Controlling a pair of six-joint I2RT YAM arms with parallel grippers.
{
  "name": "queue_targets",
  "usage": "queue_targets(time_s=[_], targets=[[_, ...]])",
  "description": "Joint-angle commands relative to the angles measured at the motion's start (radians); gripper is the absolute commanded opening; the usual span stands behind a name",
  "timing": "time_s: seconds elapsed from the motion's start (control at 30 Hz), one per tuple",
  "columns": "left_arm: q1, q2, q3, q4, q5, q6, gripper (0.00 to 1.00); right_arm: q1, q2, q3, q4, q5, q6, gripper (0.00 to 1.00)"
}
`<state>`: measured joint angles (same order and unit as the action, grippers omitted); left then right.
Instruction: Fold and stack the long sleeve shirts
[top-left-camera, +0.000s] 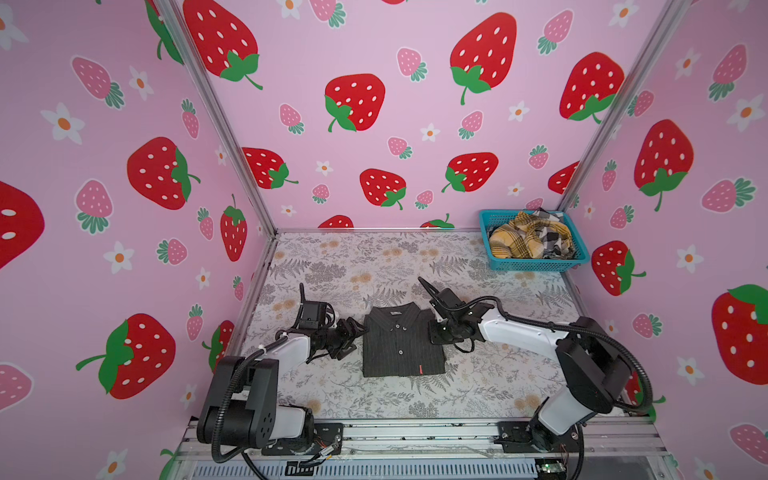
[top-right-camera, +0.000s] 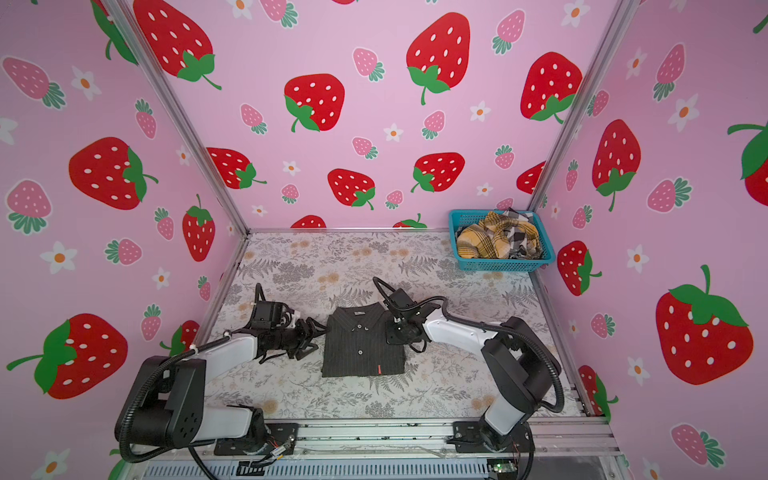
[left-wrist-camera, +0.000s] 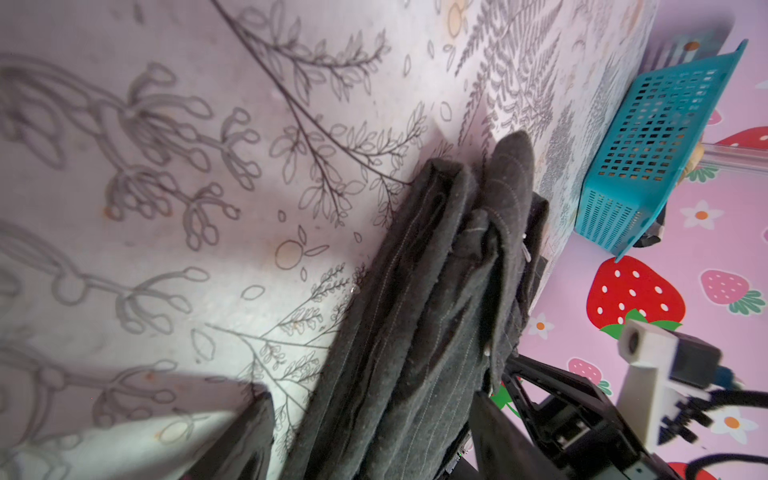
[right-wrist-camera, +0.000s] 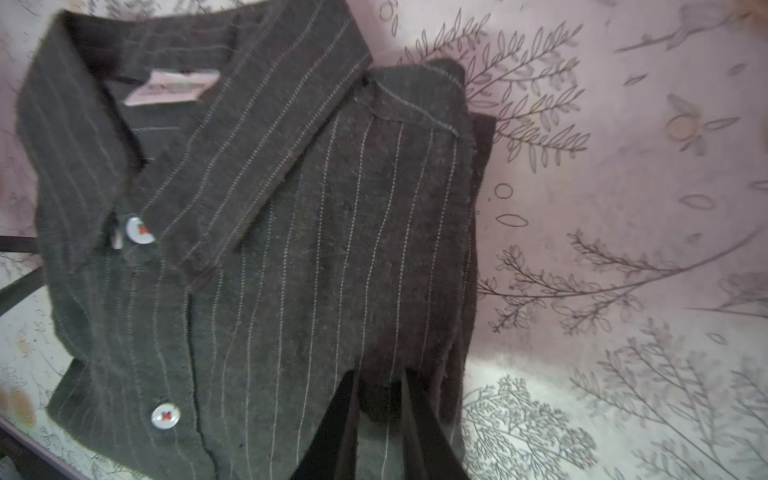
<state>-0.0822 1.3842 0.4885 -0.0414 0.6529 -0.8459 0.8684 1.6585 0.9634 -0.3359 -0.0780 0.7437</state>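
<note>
The folded pinstriped shirt (top-left-camera: 401, 345) is lying between the claws, the left gripper (top-left-camera: 356, 334) straddling one edge wide-jawed and the right gripper (right-wrist-camera: 378, 374) bearing narrow-jawed on the other, pinch undeterminable, probably squaring the fold.

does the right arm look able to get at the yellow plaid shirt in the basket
Probably yes: the yellow plaid shirt lies uncovered in the open teal basket on that arm's side, nothing on the table between it and the right gripper.

The charcoal pinstriped shirt (top-left-camera: 401, 340) was matt, fuzzy woven cloth with glossy pearly buttons (right-wrist-camera: 139, 230), the tabletop (top-left-camera: 353, 266) beneath it smooth and printed, the teal basket (top-left-camera: 536, 264) beyond it slightly shiny perforated plastic.
</note>
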Motion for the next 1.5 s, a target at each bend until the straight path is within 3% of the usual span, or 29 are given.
queue_targets(time_s=[0.0, 0.37, 0.73, 0.9, 1.03, 1.23, 1.47], targets=[[0.001, 0.048, -0.047, -0.019, -0.065, -0.021, 0.75, -0.001, 0.040, -0.010, 0.048, -0.032, 0.012, 0.21], [-0.025, 0.062, -0.091, 0.053, -0.057, -0.055, 0.78, -0.072, 0.092, -0.108, 0.072, -0.066, 0.088, 0.18], [-0.074, 0.190, -0.078, 0.093, -0.055, -0.128, 0.76, -0.092, 0.103, -0.133, 0.090, -0.083, 0.101, 0.16], [-0.074, 0.148, -0.074, 0.055, -0.074, -0.121, 0.75, -0.094, 0.110, -0.134, 0.093, -0.089, 0.098, 0.16], [-0.071, 0.053, -0.055, -0.114, -0.154, -0.081, 0.73, -0.094, 0.105, -0.137, 0.094, -0.089, 0.100, 0.16], [-0.062, -0.097, -0.059, -0.276, -0.231, -0.073, 0.80, -0.096, 0.102, -0.146, 0.108, -0.094, 0.103, 0.16], [-0.061, 0.050, -0.091, -0.094, -0.107, -0.109, 0.81, -0.098, 0.100, -0.155, 0.114, -0.101, 0.097, 0.15]])
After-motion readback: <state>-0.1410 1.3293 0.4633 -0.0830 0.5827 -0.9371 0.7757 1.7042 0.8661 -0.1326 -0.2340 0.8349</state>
